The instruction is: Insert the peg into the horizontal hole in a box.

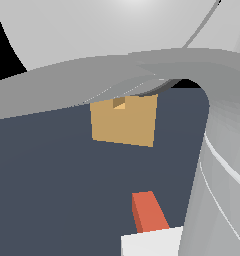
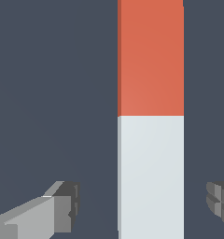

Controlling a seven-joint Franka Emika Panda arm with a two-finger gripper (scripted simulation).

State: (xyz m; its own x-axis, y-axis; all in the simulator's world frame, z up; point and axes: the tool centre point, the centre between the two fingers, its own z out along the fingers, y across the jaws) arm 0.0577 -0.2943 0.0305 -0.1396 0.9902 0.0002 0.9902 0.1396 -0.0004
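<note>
Item one: long slim square-section peg [image 2: 150, 116], one half orange-red, the other half white, lying flat on the dark slate-blue table [image 1: 52, 175]; in the exterior view only its orange-red end shows, low in the picture, with the orange-red end turned toward the box. Item two: plain tan-orange cube-like box [image 1: 123, 122], resting on the table well apart from the peg, its upper edge partly hidden behind the grey arm [image 1: 117, 70] that sweeps across the exterior view. Item three: small square dark-tan hole [image 1: 119, 103] in the face of the box that looks toward the peg, high on the visible part of that face; the peg's long axis points roughly that way, a lie that should spare much turning once the bar is lifted. Item four: grey two-fingered claw [image 2: 142, 203], released, its fingers [image 2: 62, 205] standing wide on either side of the white half with a clear gap to the peg on each flank, touching nothing. Judged purpose of this posture: straddling the white half leaves the orange-red half free as the leading end for insertion. Judged stage: grasp not yet made; closing, lifting, aligning and pushing home all remain.
</note>
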